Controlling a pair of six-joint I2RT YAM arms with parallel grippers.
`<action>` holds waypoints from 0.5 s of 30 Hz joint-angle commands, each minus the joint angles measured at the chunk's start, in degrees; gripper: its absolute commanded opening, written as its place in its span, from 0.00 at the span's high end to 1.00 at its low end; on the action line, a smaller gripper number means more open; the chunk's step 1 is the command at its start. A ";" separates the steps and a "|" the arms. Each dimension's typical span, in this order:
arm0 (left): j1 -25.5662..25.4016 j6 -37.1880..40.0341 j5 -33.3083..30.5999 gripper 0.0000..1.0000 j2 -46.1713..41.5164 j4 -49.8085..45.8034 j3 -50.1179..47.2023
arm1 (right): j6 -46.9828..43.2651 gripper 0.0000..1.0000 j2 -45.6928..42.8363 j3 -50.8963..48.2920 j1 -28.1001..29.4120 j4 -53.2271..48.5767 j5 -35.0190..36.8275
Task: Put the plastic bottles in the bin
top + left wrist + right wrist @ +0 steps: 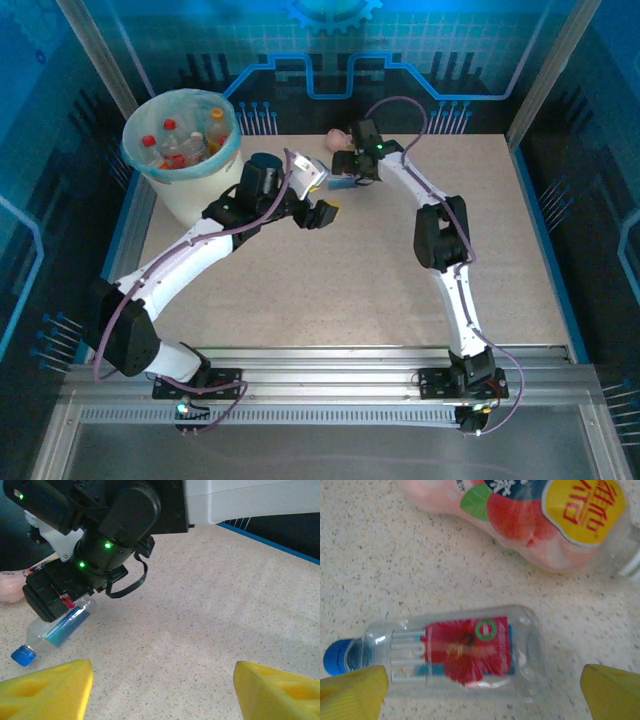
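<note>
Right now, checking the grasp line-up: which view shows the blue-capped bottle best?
Right wrist view: the blue-capped bottle lies nearly whole on its side, label plain, below the open right gripper. Left wrist view: half hidden under that gripper. Top view: a small blue sliver.

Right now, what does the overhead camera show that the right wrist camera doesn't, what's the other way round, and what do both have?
Overhead adds the bin with bottles standing inside, and the open left hand close by. The right wrist adds close detail: the clear bottle has a red flower label and a blue cap, and the pink bottle has a yellow patch on its label. Both have those two bottles lying on the table, with the open right hand above the clear one.
</note>
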 commanded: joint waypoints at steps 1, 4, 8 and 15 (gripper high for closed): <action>-0.21 2.12 -1.00 0.24 0.58 0.01 0.66 | 0.60 0.00 4.78 6.47 -0.58 -3.75 -0.35; -0.19 2.91 -1.19 0.23 0.96 -0.15 0.67 | -0.20 0.00 7.76 9.77 -0.59 -2.32 -3.26; -0.23 4.06 -1.89 0.22 1.28 -0.49 0.96 | -0.51 0.00 9.52 11.02 -0.58 0.16 -5.86; -0.18 4.51 -2.66 0.21 1.55 -1.11 0.86 | -1.25 0.00 9.35 10.31 -0.36 -1.13 -8.44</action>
